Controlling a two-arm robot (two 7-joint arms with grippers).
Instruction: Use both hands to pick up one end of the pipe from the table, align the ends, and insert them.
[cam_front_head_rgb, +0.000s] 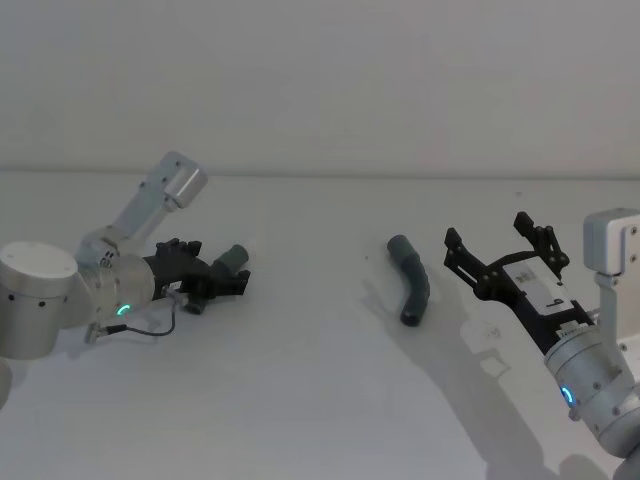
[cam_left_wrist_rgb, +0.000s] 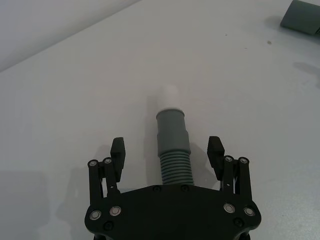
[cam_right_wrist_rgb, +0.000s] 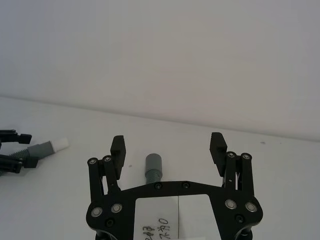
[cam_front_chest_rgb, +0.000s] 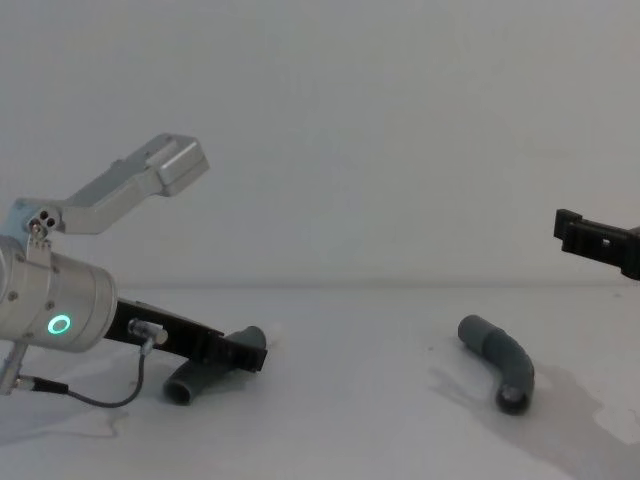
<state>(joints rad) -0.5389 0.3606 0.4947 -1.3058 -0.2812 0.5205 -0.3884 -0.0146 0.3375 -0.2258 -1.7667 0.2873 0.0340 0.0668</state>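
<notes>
Two dark-grey pipe pieces lie on the white table (cam_front_head_rgb: 300, 400). My left gripper (cam_front_head_rgb: 222, 268) is open and low over the table, straddling the left piece (cam_front_head_rgb: 234, 257) without touching it. In the left wrist view the ribbed piece (cam_left_wrist_rgb: 173, 145) lies between the spread fingers (cam_left_wrist_rgb: 117, 151), its paler tip (cam_left_wrist_rgb: 170, 93) pointing away. The right piece (cam_front_head_rgb: 410, 280) lies bent at centre right, and my right gripper (cam_front_head_rgb: 487, 230) hangs open just to its right, above the table. The right wrist view shows that piece's round cuff (cam_right_wrist_rgb: 154, 165) beyond my open right gripper (cam_right_wrist_rgb: 167, 144).
A pale wall stands behind the table's far edge (cam_front_head_rgb: 320, 175). Bare table lies between the two pieces and in front of them. A thin cable (cam_front_chest_rgb: 100, 398) loops under the left wrist. One finger (cam_front_chest_rgb: 598, 243) of the right gripper enters the chest view's right edge.
</notes>
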